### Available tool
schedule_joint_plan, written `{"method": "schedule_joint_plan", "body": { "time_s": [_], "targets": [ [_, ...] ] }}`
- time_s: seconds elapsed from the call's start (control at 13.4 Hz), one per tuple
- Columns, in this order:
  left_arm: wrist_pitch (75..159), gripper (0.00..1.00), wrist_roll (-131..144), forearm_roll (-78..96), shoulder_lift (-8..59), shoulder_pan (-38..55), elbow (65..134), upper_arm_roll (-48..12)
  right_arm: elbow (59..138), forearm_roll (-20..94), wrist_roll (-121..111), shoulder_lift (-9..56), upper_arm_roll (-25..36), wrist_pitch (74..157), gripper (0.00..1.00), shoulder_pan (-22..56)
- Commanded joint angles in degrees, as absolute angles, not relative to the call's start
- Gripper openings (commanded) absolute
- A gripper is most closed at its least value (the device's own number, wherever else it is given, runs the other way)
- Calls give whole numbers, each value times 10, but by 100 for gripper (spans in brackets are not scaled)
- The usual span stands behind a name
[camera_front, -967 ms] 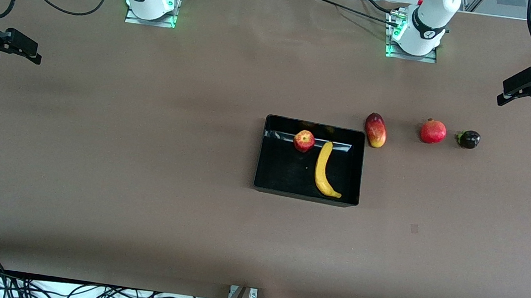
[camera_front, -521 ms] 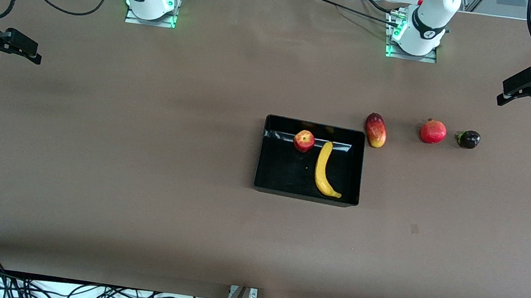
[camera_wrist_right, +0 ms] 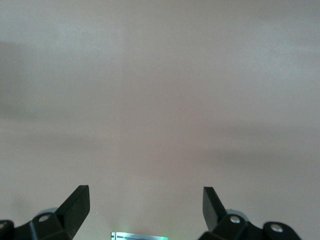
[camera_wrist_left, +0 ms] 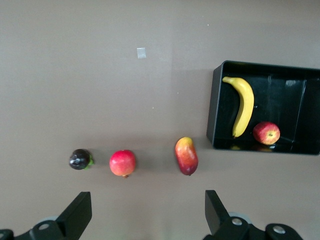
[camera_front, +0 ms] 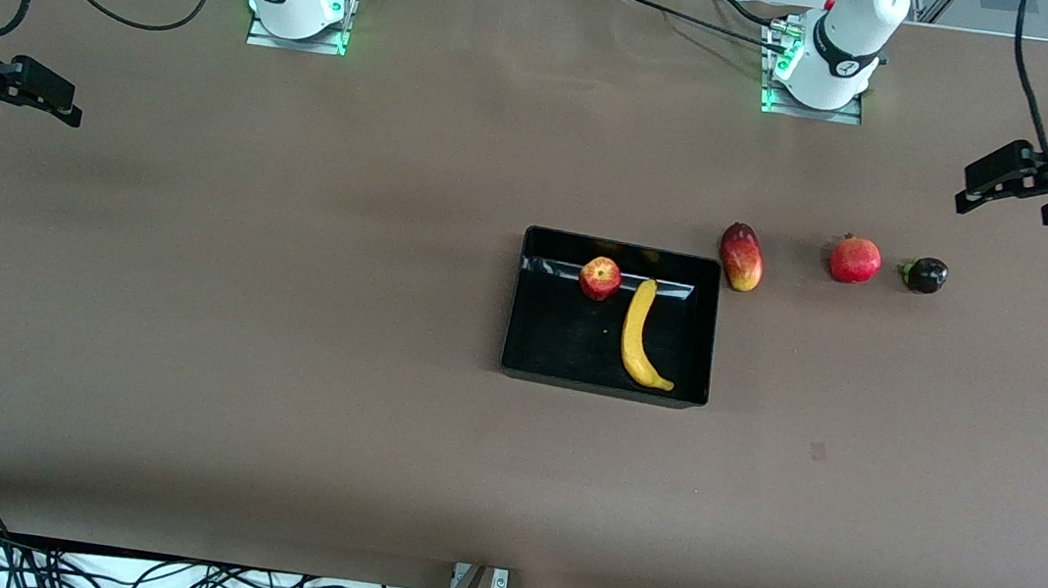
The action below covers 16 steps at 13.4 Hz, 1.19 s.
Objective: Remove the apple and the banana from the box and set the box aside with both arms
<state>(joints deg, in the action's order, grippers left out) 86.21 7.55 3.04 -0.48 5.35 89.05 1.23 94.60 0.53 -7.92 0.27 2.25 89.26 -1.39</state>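
Your left gripper (camera_front: 995, 187) hangs spread wide and empty over the table's left-arm end, above the dark purple fruit (camera_front: 924, 274). Your right gripper (camera_front: 53, 99) waits, spread, over the bare right-arm end. Apple (camera_front: 600, 278) and banana (camera_front: 640, 334) lie in the black box (camera_front: 558, 337) mid-table. No readable writing.

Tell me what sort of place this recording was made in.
Most likely a robotics lab bench, not a kitchen: two white robot arms are bolted to metal base plates on a brown covered table, loose black cables trail along its edge, and fruit sits in a glossy black rectangular tray.
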Motion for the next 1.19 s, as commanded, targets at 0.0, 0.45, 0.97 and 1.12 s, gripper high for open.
{"method": "schedule_joint_plan", "body": {
  "time_s": [0.0, 0.45, 0.97, 1.12],
  "targets": [
    [885, 100, 177, 33, 23, 70, 889, -9, 950, 18, -81, -4, 21, 892, 100, -18],
    [1012, 100, 338, 32, 131, 138, 888, -27, 950, 18, -81, -4, 22, 892, 100, -18],
    [1141, 100, 474, 32, 271, 218, 888, -27, 950, 18, -83, -4, 22, 892, 100, -18],
    [1166, 100, 506, 31, 296, 228, 888, -28, 950, 18, -83, -4, 22, 892, 100, -18]
  ]
}}
